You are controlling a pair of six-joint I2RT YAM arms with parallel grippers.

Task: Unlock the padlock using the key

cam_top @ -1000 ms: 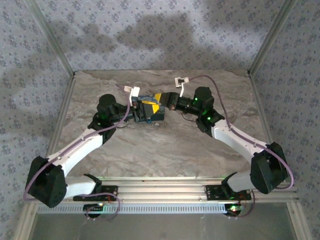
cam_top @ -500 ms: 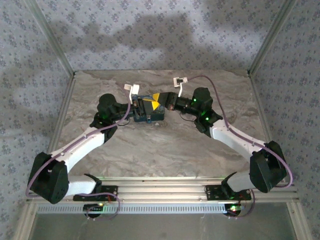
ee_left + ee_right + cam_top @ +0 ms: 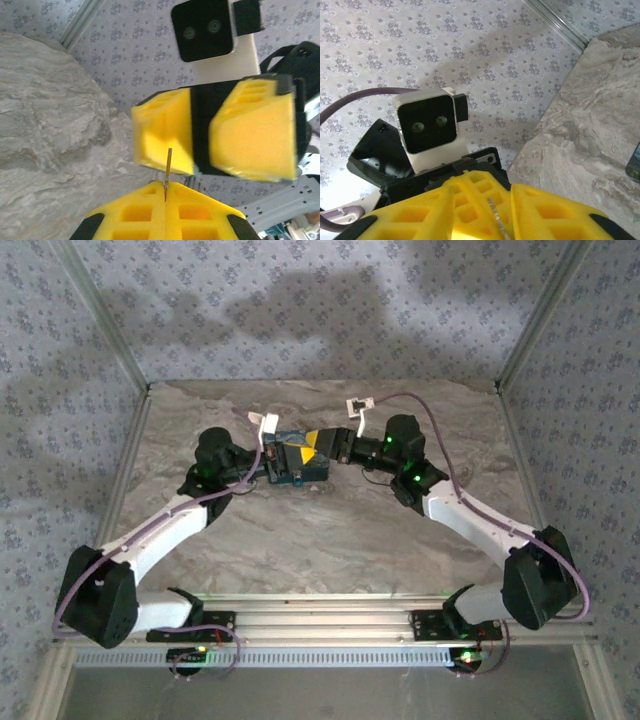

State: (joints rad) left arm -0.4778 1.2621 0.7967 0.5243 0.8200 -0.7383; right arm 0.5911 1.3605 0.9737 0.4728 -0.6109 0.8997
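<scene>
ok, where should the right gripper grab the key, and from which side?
Take the free end of the key, a thin strip sticking out of the shut left gripper. Probably best head-on from opposite, where the open right gripper faces it, closing on its flat faces, not the edge.

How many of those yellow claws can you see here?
2. The left yellow foam claw, at the bottom of its wrist view, is shut on a thin metal key; the right yellow foam claw faces it, jaws apart.
</scene>
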